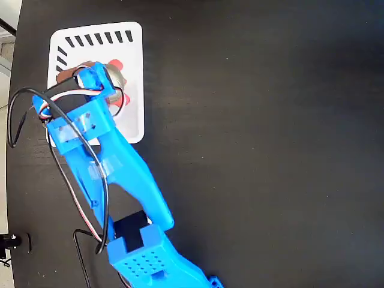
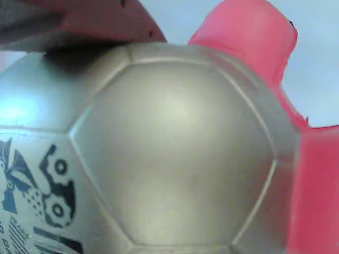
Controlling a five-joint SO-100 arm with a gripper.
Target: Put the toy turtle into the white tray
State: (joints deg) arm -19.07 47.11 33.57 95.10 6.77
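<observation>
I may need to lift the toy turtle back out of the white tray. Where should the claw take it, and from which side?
Probably from above, across the domed shell of the toy turtle. In the fixed view it lies on the white tray, red feet poking out, so the sides look cluttered. The shell is smooth and rounded, so grip low across its widest part. The claw hides most of it here.

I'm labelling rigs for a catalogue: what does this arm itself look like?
The arm is bright blue printed plastic with boxy segments, a perforated base block and a black motor near the elbow. Black, red and white cables loop along it. The pincer is the same blue.
</observation>
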